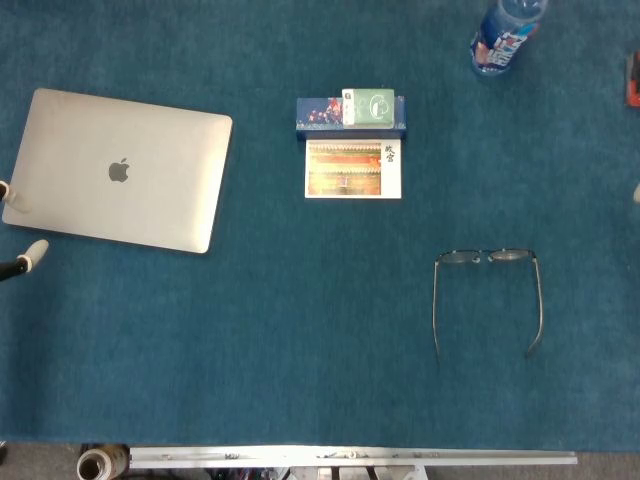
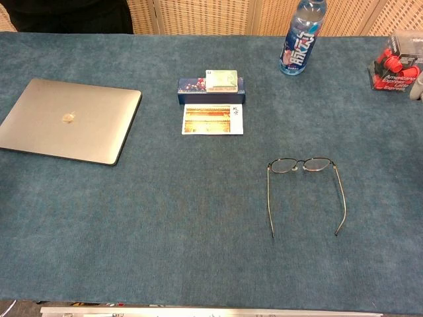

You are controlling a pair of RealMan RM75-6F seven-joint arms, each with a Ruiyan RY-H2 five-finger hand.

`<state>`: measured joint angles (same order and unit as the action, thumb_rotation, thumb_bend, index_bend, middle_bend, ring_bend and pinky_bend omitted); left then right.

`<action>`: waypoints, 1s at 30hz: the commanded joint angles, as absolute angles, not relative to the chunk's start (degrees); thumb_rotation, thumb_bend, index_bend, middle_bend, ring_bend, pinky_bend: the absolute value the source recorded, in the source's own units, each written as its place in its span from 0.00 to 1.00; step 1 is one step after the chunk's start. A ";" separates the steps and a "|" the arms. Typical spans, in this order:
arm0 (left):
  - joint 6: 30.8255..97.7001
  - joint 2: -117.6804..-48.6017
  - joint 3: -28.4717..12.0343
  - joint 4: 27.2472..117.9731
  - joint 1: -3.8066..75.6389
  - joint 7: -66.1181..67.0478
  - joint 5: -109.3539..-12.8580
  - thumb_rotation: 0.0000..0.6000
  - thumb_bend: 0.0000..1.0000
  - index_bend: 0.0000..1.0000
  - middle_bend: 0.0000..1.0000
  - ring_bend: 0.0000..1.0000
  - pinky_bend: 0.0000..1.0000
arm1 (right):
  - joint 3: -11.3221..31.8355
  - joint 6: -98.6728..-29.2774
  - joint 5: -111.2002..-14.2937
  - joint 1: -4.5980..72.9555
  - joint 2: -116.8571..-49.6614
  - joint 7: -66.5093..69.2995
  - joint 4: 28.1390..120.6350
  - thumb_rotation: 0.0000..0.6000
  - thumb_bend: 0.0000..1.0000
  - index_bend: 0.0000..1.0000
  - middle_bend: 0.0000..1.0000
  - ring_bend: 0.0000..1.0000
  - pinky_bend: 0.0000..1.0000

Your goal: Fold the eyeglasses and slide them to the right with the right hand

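- Because the eyeglasses (image 1: 488, 298) lie unfolded on the blue worktop (image 1: 250, 350), temples toward the robot, a clumsy push could skid the thin frame instead of folding it.
- Only fingertips of the left hand (image 1: 22, 262) show beside the laptop (image 1: 118, 170); its opening cannot be judged.
- Only a fingertip of the right hand is in sight, at the right edge.

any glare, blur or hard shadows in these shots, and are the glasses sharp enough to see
Head view: even, soft light, no hard shadows; the eyeglasses show clearly, temples open, and the laptop lid has a mild sheen, not glare. Chest view: equally diffuse and slightly sharper; the bottle is cut off at the top edge, and the red pack is clipped at the right edge.
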<state>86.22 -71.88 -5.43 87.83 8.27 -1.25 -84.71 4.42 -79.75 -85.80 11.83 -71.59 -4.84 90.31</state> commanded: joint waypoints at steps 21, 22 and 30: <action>86.43 -71.87 -5.42 87.90 8.17 -1.26 -84.79 1.00 0.00 0.50 0.48 0.35 0.54 | 4.43 -79.84 -85.82 11.79 -71.49 -4.86 90.45 1.00 0.51 0.55 0.56 0.41 0.58; 86.40 -71.87 -5.42 87.92 8.19 -1.24 -84.79 1.00 0.00 0.50 0.48 0.35 0.54 | 4.44 -79.80 -85.80 11.82 -71.52 -4.86 90.43 1.00 0.51 0.55 0.56 0.41 0.58; 86.31 -71.84 -5.55 87.82 8.21 -1.44 -84.59 1.00 0.00 0.50 0.48 0.35 0.54 | 4.45 -79.50 -85.61 11.93 -71.76 -4.79 90.17 1.00 0.51 0.55 0.56 0.41 0.58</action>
